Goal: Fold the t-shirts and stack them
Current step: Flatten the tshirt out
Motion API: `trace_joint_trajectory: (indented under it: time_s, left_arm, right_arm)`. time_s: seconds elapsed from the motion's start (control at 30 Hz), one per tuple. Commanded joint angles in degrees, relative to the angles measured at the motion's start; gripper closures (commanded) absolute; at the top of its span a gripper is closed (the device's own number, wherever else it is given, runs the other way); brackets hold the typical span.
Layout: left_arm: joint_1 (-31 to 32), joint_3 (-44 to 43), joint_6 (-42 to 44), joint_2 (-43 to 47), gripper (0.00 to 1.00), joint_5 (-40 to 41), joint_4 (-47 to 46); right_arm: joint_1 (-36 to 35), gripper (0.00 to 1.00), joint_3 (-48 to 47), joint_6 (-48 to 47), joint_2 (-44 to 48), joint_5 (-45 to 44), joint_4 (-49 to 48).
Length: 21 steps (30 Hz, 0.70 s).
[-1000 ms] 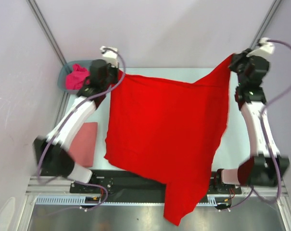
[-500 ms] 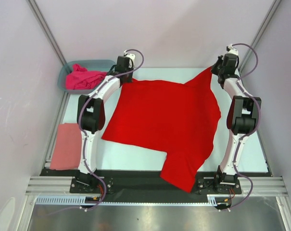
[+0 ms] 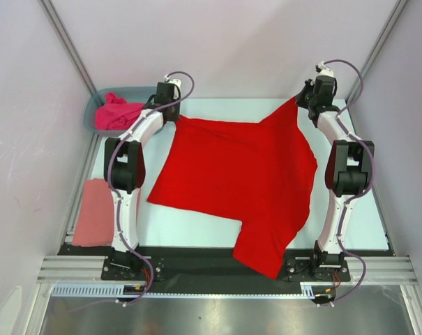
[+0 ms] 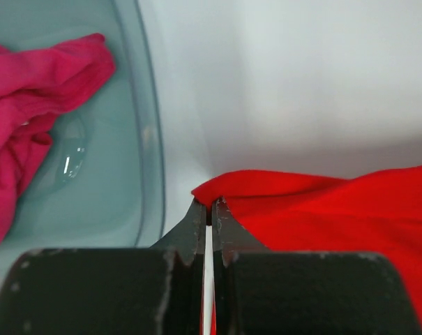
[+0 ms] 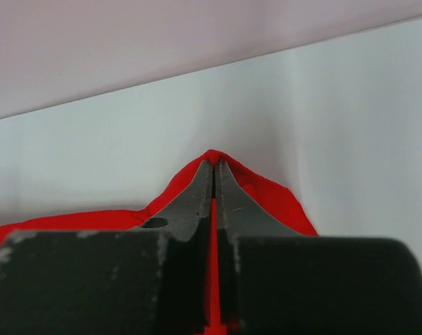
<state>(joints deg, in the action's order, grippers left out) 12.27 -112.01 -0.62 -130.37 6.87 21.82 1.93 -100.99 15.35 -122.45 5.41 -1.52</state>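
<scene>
The bright red t-shirt (image 3: 242, 174) lies spread across the table, its lower part hanging over the near edge. My left gripper (image 3: 173, 113) is shut on its far left corner (image 4: 228, 187), right beside the tub. At the far right, my right gripper (image 3: 303, 99) is shut on the opposite corner (image 5: 263, 192), which stands up in a peak. A salmon-pink t-shirt (image 3: 94, 222) lies folded at the table's near left. The magenta t-shirt (image 3: 117, 114) is crumpled in the tub (image 4: 26, 112).
The translucent blue-grey tub (image 3: 98, 103) stands at the far left corner, its rim (image 4: 151, 132) just left of my left fingers. Walls close in the back and both sides. A black rail (image 3: 197, 259) runs along the near edge.
Both arms have stretched out towards the back of the table and come down, laying the red shirt flat. Over the last half second the left gripper shifted a little left, towards the tub.
</scene>
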Motion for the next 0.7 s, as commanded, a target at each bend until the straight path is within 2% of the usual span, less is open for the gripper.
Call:
trace_joint_trajectory:
  time_s: [0.0,0.2,0.33,0.5,0.67]
  left_arm:
    - [-0.9,-1.0,-1.7,9.4,1.0,-1.2,-0.4]
    - [-0.8,-1.1,-5.2,19.5,1.0,-6.4,-0.2]
    - [0.2,3.7,-7.0,29.7,1.0,-11.3,-1.3]
    - [1.0,11.6,-7.8,47.2,1.0,-13.7,-1.3]
    - [1.0,12.6,-6.1,62.4,1.0,-14.5,0.8]
  right_arm:
    - [0.0,1.0,-0.1,0.6,9.8,-1.3,-1.5]
    - [1.8,1.0,-2.4,1.3,20.9,-4.0,1.3]
    - [2.1,1.0,-2.1,1.3,33.7,-5.0,5.5]
    - [1.8,1.0,1.1,2.3,48.5,-5.3,8.2]
    - [1.8,1.0,0.0,3.7,61.6,-6.6,12.8]
